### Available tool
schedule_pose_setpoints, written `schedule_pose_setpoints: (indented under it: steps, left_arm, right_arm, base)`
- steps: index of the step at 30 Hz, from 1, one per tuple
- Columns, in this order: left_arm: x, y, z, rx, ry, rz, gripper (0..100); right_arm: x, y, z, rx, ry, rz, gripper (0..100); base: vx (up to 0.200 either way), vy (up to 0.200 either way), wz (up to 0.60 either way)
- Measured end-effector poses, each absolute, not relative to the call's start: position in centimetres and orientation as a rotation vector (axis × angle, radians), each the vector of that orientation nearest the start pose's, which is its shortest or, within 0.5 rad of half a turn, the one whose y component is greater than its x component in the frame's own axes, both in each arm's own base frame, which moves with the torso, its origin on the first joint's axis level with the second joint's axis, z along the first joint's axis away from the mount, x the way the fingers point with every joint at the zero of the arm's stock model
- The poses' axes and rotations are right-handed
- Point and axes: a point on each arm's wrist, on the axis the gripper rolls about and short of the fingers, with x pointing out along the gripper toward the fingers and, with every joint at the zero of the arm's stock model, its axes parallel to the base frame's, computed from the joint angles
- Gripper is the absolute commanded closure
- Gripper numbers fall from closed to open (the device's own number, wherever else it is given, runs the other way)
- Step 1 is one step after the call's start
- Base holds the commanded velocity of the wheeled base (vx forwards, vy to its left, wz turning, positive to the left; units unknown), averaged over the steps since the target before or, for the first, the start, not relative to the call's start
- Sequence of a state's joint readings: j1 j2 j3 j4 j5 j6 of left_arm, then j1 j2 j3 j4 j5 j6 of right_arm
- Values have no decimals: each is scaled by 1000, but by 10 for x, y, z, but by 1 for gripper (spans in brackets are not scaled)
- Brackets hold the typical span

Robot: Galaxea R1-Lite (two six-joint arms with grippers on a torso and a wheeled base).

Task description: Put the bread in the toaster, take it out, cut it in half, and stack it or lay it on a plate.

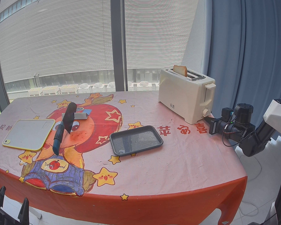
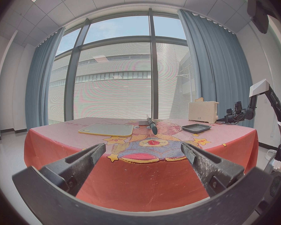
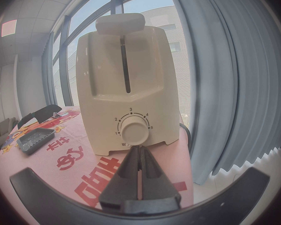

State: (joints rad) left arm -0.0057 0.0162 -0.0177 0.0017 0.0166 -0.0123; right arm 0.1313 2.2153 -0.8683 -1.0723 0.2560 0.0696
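A cream toaster [image 1: 186, 93] stands at the table's far right with a slice of bread [image 1: 180, 70] sticking up from its slot and its lever [image 1: 210, 86] up. My right gripper [image 1: 206, 120] is shut and empty, its tips just below the toaster's dial [image 3: 134, 130]. A dark grey plate [image 1: 136, 139] lies mid-table. A knife [image 1: 62, 126] with a blue handle rests left of it, beside a yellow-rimmed cutting board [image 1: 29, 134]. My left gripper [image 2: 143, 152] hangs open and empty below the table's near left edge.
Blue curtains [image 1: 249, 47] hang close behind the toaster and right arm. A small grey block [image 1: 79, 116] lies by the knife blade. The table's front edge [image 1: 125, 197] drops off with an orange cloth.
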Motion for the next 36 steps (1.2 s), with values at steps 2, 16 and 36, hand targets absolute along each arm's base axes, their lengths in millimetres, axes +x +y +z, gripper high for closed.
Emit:
schedule_pose_setpoints:
  steps: [2,16,36]
  left_arm:
    - [-23,1,81,-12,0,11,0]
    - [-23,1,81,-12,0,11,0]
    - [-23,1,81,-12,0,11,0]
  right_arm:
    - [386,57,59,86,287,376,100]
    - [385,61,62,84,276,388,100]
    - [378,70,70,78,260,395,100]
  base:
    - [0,0,0]
    - [0,0,0]
    - [0,0,0]
